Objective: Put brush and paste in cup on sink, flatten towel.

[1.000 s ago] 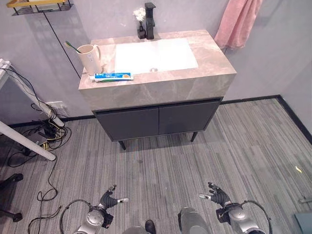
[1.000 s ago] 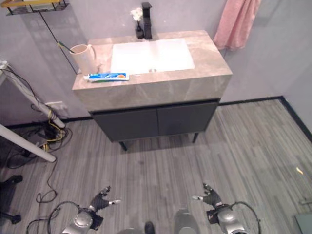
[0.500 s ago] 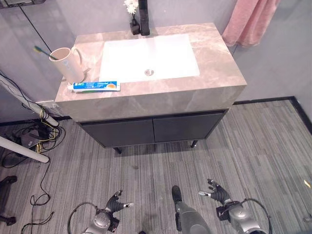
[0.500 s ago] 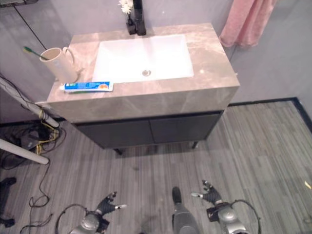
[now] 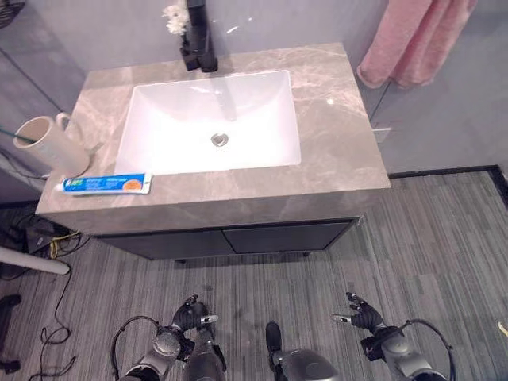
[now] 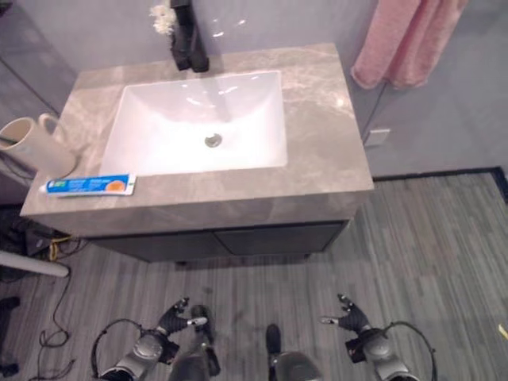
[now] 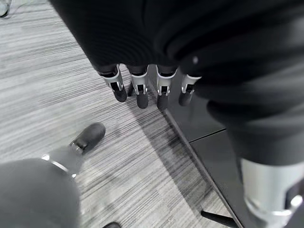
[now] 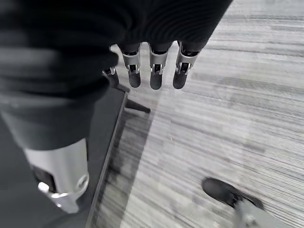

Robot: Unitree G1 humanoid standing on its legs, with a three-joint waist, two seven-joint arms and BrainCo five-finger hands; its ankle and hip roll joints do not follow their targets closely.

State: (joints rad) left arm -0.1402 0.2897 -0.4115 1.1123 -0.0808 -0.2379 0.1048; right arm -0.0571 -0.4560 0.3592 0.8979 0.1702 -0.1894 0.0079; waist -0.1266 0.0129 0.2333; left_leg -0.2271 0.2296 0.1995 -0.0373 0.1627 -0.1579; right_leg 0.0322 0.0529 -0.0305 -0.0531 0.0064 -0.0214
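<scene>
Toothpaste tube (image 5: 105,183) lies flat on the counter's (image 5: 333,135) front left edge, just beside the cup (image 5: 49,146) and left of the white basin (image 5: 210,119). Pink towel (image 5: 417,36) hangs on the wall at right. Left hand (image 5: 187,317) and right hand (image 5: 361,315) hang low over the floor, fingers relaxed, apart, empty.

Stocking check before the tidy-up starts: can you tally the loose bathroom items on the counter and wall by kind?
Beige handled cup: 1
Blue and white toothpaste tube: 1
Pink hanging towel: 1
Green toothbrush in the cup, barely visible: 1
Small white flower vase by the black tap: 1
Total: 5
</scene>
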